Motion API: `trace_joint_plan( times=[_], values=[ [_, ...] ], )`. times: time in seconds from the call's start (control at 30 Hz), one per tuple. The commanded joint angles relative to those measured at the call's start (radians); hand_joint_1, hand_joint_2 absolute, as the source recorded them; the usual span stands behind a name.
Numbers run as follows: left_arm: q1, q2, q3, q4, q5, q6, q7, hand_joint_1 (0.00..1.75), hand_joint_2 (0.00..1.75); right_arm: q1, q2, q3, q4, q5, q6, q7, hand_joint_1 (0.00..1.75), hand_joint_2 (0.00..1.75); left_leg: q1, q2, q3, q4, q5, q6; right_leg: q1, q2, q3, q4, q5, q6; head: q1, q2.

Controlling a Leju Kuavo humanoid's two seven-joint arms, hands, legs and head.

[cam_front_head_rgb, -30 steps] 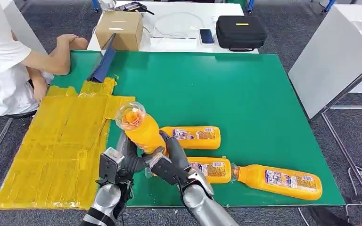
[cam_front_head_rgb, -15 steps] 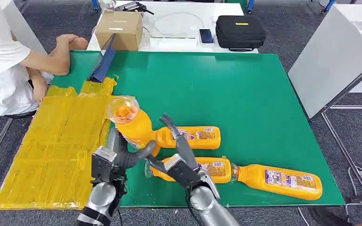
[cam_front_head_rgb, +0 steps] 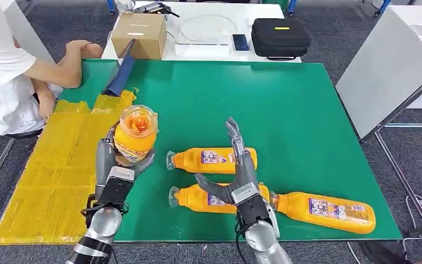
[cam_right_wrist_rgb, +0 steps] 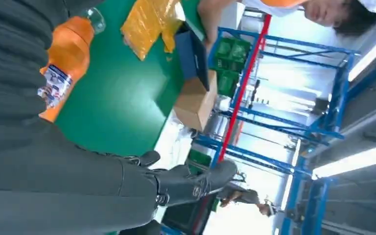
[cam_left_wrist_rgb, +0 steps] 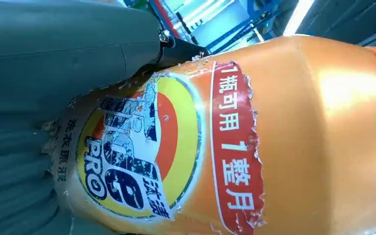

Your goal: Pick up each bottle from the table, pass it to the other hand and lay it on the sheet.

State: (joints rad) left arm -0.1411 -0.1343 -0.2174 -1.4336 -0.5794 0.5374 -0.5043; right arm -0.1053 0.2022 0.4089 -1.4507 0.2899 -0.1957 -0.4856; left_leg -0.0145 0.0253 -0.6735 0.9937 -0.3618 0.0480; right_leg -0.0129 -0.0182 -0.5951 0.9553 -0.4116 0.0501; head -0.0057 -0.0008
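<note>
Left hand point(cam_front_head_rgb: 115, 176) wrapped around an orange bottle point(cam_front_head_rgb: 134, 136), holding it upright with its clear cap toward the camera, at the seam where the green tabletop point(cam_front_head_rgb: 286, 110) meets the yellow sheet point(cam_front_head_rgb: 60, 165); the left wrist view shows the thumb pressed against the torn label. Right hand point(cam_front_head_rgb: 242, 184) hovers spread and empty, fingers pointing up, above 3 more bottles lying on their sides on the green: the nearest one point(cam_front_head_rgb: 209, 199) cap to the left, another point(cam_front_head_rgb: 324, 212) trailing off to its right, the third point(cam_front_head_rgb: 214, 159) just behind.

With the handover apparently complete, the step in hand looks like laying the bottle down. Doing it well would mean carrying it fully over the yellow, clear of the crumpled edge, tipping it onto its side low before letting go, so it does not roll back onto the green.

Farther off, a person's arm point(cam_front_head_rgb: 60, 69) rests at the tabletop's far corner beside a blue folder point(cam_front_head_rgb: 121, 74); beyond stand a cardboard box point(cam_front_head_rgb: 139, 34) and a black case point(cam_front_head_rgb: 281, 37).
</note>
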Motion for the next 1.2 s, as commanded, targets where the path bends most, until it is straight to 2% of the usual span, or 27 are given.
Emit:
trace_joint_plan(
  times=[0.03, 0.13, 0.2, 0.23, 0.33, 0.4, 0.5, 0.53, 0.63, 0.8, 0.9, 1.03, 1.07, 1.1, 1.2],
  values=[
    [-0.238, 0.121, 0.115, 0.371, -0.58, 0.14, 0.321, 1.75, 1.75, 0.02, -0.061, -0.014, -0.143, 0.009, -0.032, -0.04, 0.0, 1.75, 0.001, -0.004, 0.004, -0.001, 0.0, -0.003, 0.0, -0.002, 0.004, 0.0, -0.001, -0.002, 0.0, 0.0],
    [-0.412, 0.193, 0.144, 0.709, -0.813, 0.111, 0.465, 1.75, 1.75, 0.037, -0.076, 0.005, -0.265, 0.045, -0.074, -0.063, 0.0, 1.75, 0.001, -0.008, 0.006, -0.001, 0.0, -0.004, 0.0, -0.004, 0.005, 0.001, -0.002, -0.003, 0.0, 0.0],
    [-0.474, 0.227, 0.146, 0.865, -0.923, 0.118, 0.547, 1.75, 1.75, 0.029, -0.085, 0.012, -0.302, 0.052, -0.098, -0.057, 0.0, 1.75, 0.001, -0.005, 0.007, 0.0, 0.001, -0.006, 0.0, -0.001, 0.005, 0.002, -0.002, -0.004, 0.0, 0.0],
    [-0.485, 0.232, 0.155, 0.904, -0.926, 0.133, 0.538, 1.75, 1.75, 0.026, -0.087, 0.01, -0.306, 0.051, -0.108, -0.055, 0.0, 1.75, 0.001, -0.004, 0.005, 0.0, 0.001, -0.006, 0.0, 0.0, 0.003, 0.002, -0.001, -0.003, 0.0, 0.0],
    [-0.491, 0.246, 0.176, 0.961, -0.944, 0.106, 0.566, 1.75, 1.75, 0.016, -0.093, 0.001, -0.293, 0.013, -0.104, -0.051, 0.0, 1.75, 0.001, 0.001, 0.007, 0.0, 0.001, -0.009, 0.0, 0.004, 0.008, 0.005, 0.001, -0.006, 0.0, 0.0],
    [-0.482, 0.257, 0.227, 0.996, -0.883, 0.078, 0.525, 1.75, 1.75, 0.021, -0.102, -0.01, -0.293, -0.019, -0.092, -0.063, 0.0, 1.75, 0.001, 0.004, 0.005, 0.0, 0.003, -0.008, 0.001, 0.004, 0.008, 0.005, 0.003, -0.004, 0.0, 0.0],
    [-0.478, 0.278, 0.228, 1.026, -0.916, 0.083, 0.57, 1.75, 1.75, 0.034, -0.103, -0.013, -0.312, -0.009, -0.111, -0.08, 0.0, 1.75, 0.002, 0.003, 0.007, 0.001, 0.001, -0.009, 0.001, 0.004, 0.011, 0.006, 0.001, -0.005, 0.0, 0.0],
    [-0.478, 0.28, 0.229, 1.028, -0.917, 0.084, 0.57, 1.75, 1.75, 0.036, -0.103, -0.013, -0.315, -0.009, -0.112, -0.08, 0.0, 1.75, 0.001, 0.004, 0.003, 0.0, 0.003, -0.007, 0.001, 0.004, 0.007, 0.005, 0.003, -0.004, 0.0, 0.0],
    [-0.487, 0.284, 0.243, 1.044, -0.91, 0.06, 0.585, 1.75, 1.75, 0.035, -0.104, -0.013, -0.323, -0.009, -0.116, -0.08, 0.0, 1.75, 0.001, 0.003, 0.002, 0.001, 0.003, -0.007, 0.001, 0.002, 0.006, 0.006, 0.003, -0.004, 0.0, 0.0],
    [-0.492, 0.295, 0.318, 1.073, -0.832, -0.049, 0.522, 1.75, 1.75, 0.026, -0.108, -0.012, -0.3, -0.007, -0.112, -0.071, 0.0, 1.75, 0.001, 0.002, 0.002, 0.0, 0.003, -0.008, 0.001, 0.003, -0.003, 0.005, 0.0, -0.008, 0.001, 0.0],
    [-0.477, 0.283, 0.346, 1.065, -0.783, -0.088, 0.443, 1.75, 1.75, 0.02, -0.11, -0.021, -0.284, -0.008, -0.108, -0.067, 0.0, 1.75, 0.002, 0.003, 0.005, 0.0, 0.001, -0.011, 0.001, 0.005, 0.004, 0.005, 0.0, -0.009, 0.0, 0.0],
    [-0.47, 0.275, 0.357, 1.058, -0.757, -0.107, 0.409, 1.75, 1.75, 0.017, -0.109, -0.023, -0.277, -0.011, -0.099, -0.066, 0.0, 1.75, 0.001, 0.001, 0.009, 0.0, 0.001, -0.012, 0.001, 0.004, 0.011, 0.008, -0.001, -0.008, 0.0, 0.0],
    [-0.47, 0.273, 0.364, 1.054, -0.742, -0.114, 0.396, 1.66, 1.75, 0.016, -0.109, -0.021, -0.275, -0.007, -0.096, -0.066, 0.0, 1.75, 0.001, 0.001, 0.01, -0.001, 0.002, -0.011, 0.001, 0.004, 0.01, 0.007, 0.0, -0.008, 0.0, 0.0],
    [-0.469, 0.27, 0.372, 1.046, -0.719, -0.113, 0.373, 0.0, 1.75, 0.014, -0.109, -0.019, -0.271, -0.002, -0.095, -0.065, 0.0, 1.75, 0.001, 0.001, 0.011, 0.0, 0.001, -0.012, 0.001, 0.004, 0.01, 0.008, 0.0, -0.008, 0.0, 0.0],
    [-0.469, 0.268, 0.374, 1.043, -0.708, -0.111, 0.367, 0.0, 1.75, 0.013, -0.109, -0.019, -0.268, 0.001, -0.096, -0.063, 0.0, 1.75, 0.001, 0.001, 0.013, -0.001, 0.001, -0.013, 0.001, 0.004, 0.006, 0.008, -0.002, -0.01, 0.0, 0.0]
  ],
)
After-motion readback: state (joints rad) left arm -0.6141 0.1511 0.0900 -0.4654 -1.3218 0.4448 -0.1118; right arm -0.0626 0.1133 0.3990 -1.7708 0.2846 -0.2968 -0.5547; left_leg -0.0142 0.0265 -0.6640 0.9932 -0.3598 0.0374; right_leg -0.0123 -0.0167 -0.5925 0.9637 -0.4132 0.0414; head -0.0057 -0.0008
